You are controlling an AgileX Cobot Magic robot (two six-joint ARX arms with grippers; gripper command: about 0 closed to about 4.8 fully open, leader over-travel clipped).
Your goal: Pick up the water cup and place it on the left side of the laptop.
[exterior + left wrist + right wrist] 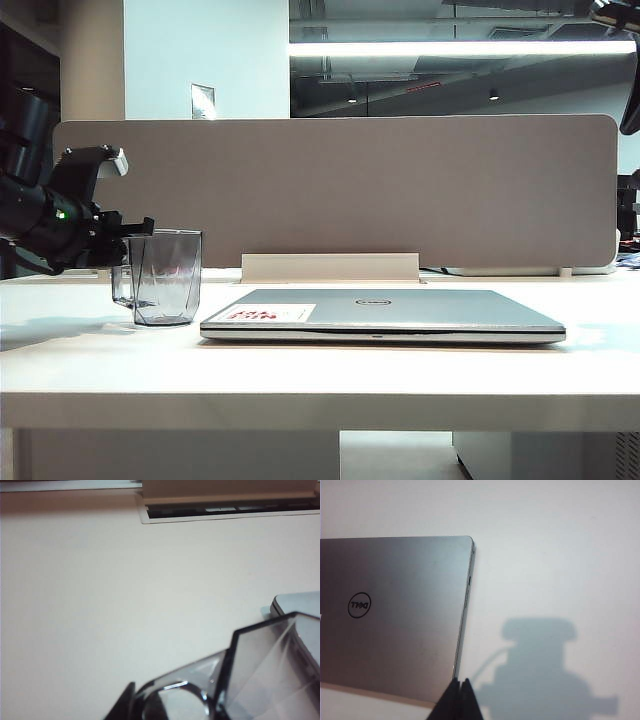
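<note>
The left arm reaches in level from the left edge, its left tool [128,240] seemingly nearly closed, while the right tool [460,685] hangs high, its dark fingertips pressed together.

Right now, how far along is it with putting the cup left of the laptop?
Nearly done. The water cup stands upright on the table, left of the closed laptop. In hand: the left gripper is at the cup's handle side, so release isn't confirmed. Left: let go and back away. The right gripper is shut over the laptop's edge, holding nothing.
</note>
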